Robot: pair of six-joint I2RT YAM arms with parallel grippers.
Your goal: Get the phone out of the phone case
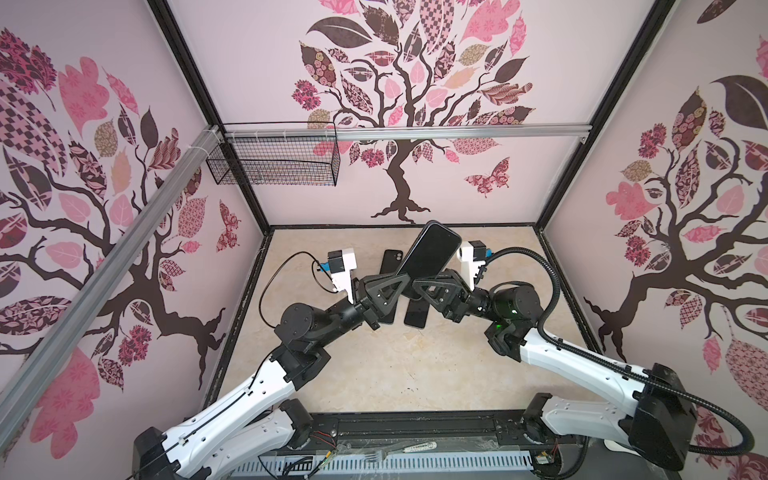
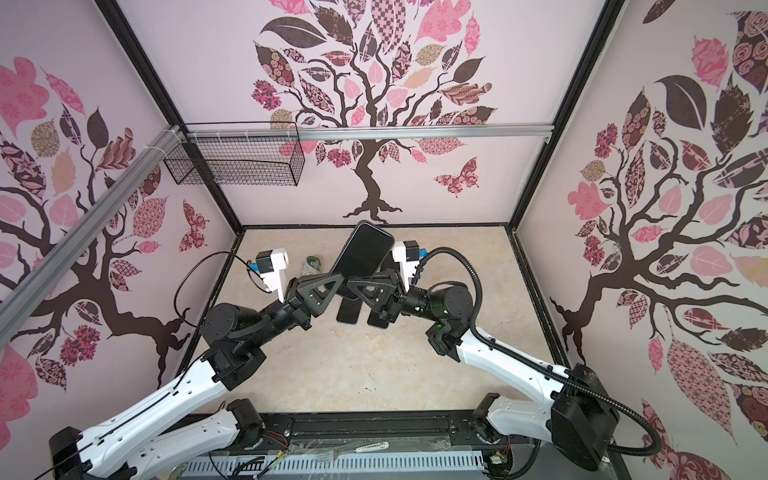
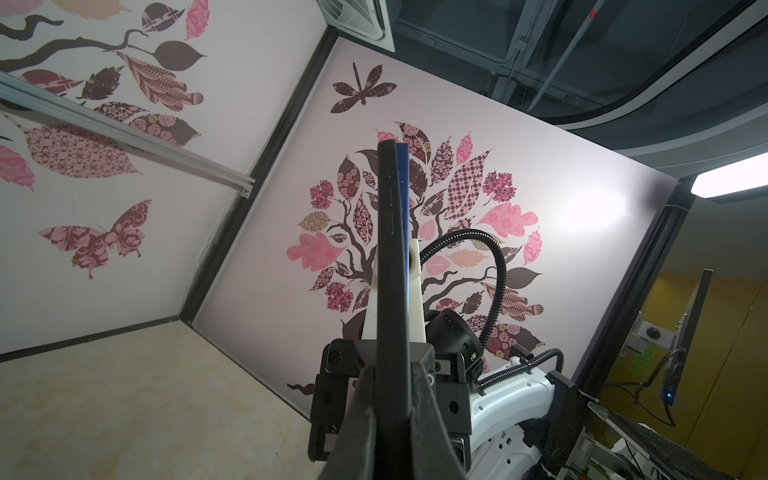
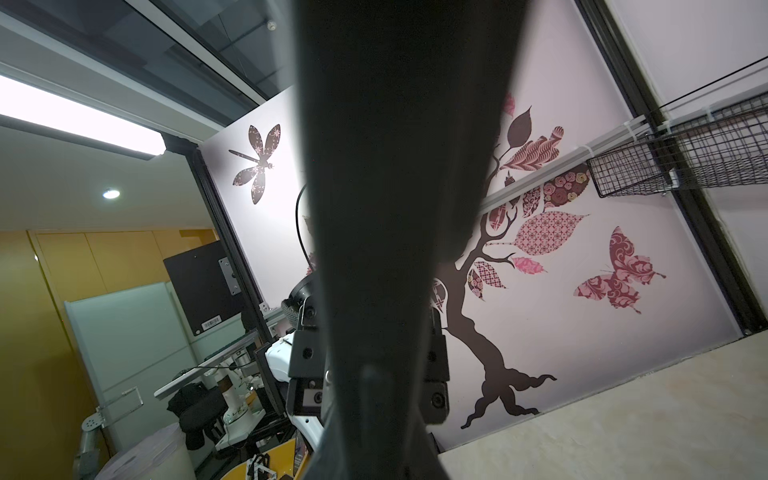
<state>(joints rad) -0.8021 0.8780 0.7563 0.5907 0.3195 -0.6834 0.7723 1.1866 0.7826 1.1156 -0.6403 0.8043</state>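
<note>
Shows phone in black phone case raised above table, tilted — lower edge clamped in left gripper. Alongside, right gripper touching same edge — closed on it.

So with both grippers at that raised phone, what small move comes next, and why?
Probably a change of grip: the left gripper lets go while the right gripper holds on. Seen edge-on, the blue phone edge already stands off the case at its far end.
</note>
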